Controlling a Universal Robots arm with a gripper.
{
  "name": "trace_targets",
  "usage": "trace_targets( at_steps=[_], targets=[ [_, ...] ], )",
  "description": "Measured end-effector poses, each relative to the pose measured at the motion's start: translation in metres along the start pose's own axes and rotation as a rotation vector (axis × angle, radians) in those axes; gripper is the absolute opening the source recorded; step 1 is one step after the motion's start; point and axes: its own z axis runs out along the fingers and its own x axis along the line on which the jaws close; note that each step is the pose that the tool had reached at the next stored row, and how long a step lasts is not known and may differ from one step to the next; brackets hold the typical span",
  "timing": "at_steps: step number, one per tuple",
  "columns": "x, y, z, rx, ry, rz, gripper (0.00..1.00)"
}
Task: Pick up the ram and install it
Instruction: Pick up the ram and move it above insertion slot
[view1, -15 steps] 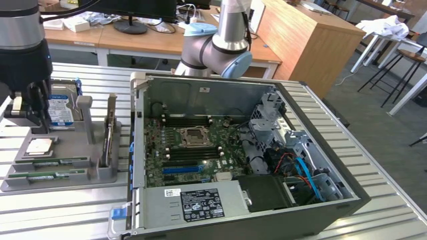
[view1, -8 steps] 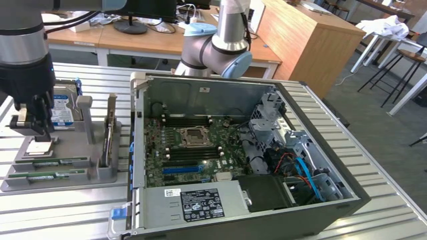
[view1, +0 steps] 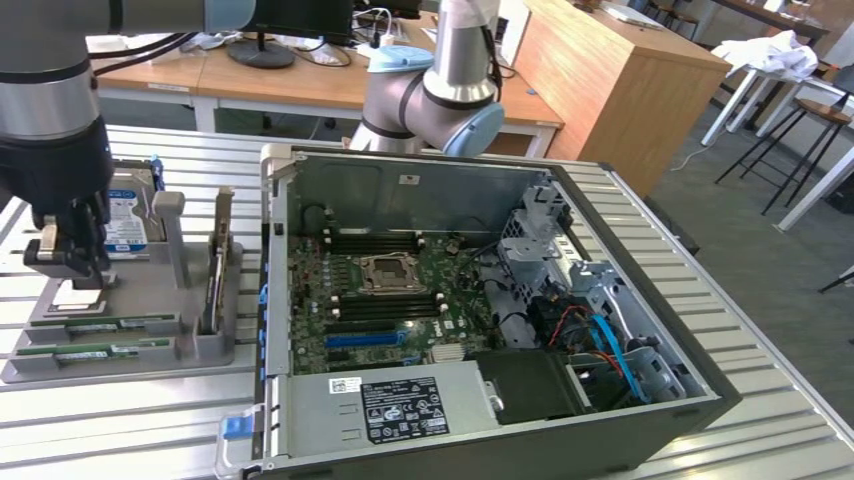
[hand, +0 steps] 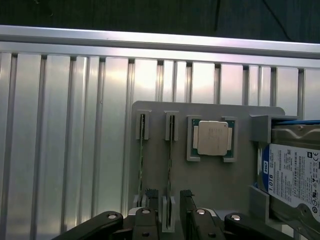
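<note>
Now | pincer released, empty, hovering over gray holder | ram seated in holder, unlifted | pick-up and install into computer case both outstanding

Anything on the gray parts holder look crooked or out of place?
Nothing stands out: in the holder, both ram sticks stand straight, the processor lies square and the hard drive is seated.

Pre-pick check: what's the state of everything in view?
gripper: open, above the tray, holding nothing
ram: on edge in tray slot, ungripped
processor: seated in tray pocket
hard drive: upright in tray holder
computer case: side open, interior exposed
</note>
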Motion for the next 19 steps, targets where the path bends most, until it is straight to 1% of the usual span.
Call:
trace_targets(
  at_steps=[9, 16, 19],
  targets=[
    [0.0002, -0.0004, 0.0093, 0.0001, 0.0, 0.0, 0.31],
    [0.0003, -0.0004, 0.0098, 0.0001, -0.0001, 0.0, 0.31],
    [0.0023, -0.0004, 0.0096, 0.0, 0.0, 0.0, 0.31]
  ],
)
